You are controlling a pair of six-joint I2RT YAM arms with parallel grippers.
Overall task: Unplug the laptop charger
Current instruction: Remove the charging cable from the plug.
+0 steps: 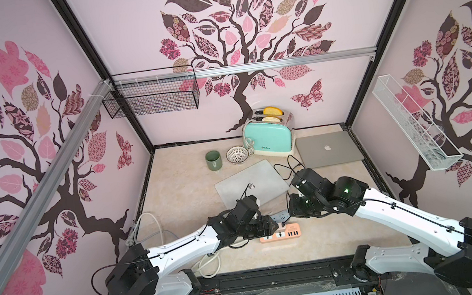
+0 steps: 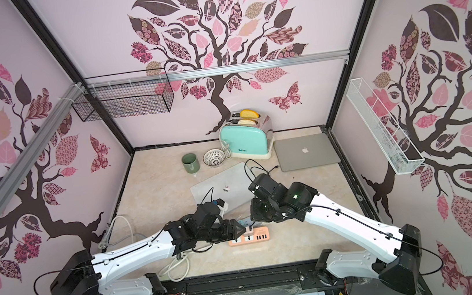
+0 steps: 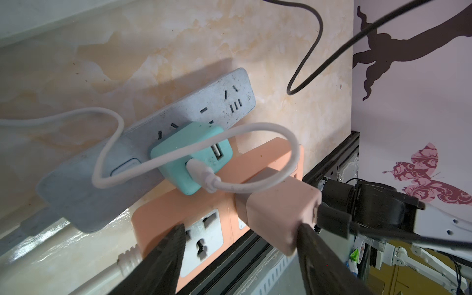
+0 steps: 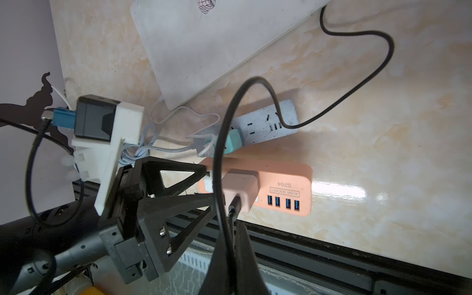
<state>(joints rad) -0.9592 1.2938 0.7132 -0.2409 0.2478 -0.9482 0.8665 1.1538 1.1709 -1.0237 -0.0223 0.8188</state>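
The pink laptop charger (image 3: 278,212) is plugged into an orange power strip (image 3: 163,204) near the table's front edge. A black cable (image 4: 357,102) leaves the charger and loops toward the pale-grey laptop (image 1: 251,184). My right gripper (image 4: 233,224) is shut on this cable some way above its plug at the charger. My left gripper (image 3: 241,245) is open at the strip's socket end. One of its fingers (image 3: 166,255) lies over the strip beside a free socket. Its other finger (image 3: 319,255) touches the charger's side.
A grey power strip (image 3: 153,143) lies just behind the orange one, carrying a teal adapter (image 3: 191,155) with a white lead. A silver laptop (image 1: 327,148), toaster (image 1: 269,133), green mug (image 1: 213,160) and white bowl (image 1: 237,155) stand at the back. White cords (image 1: 147,225) lie front left.
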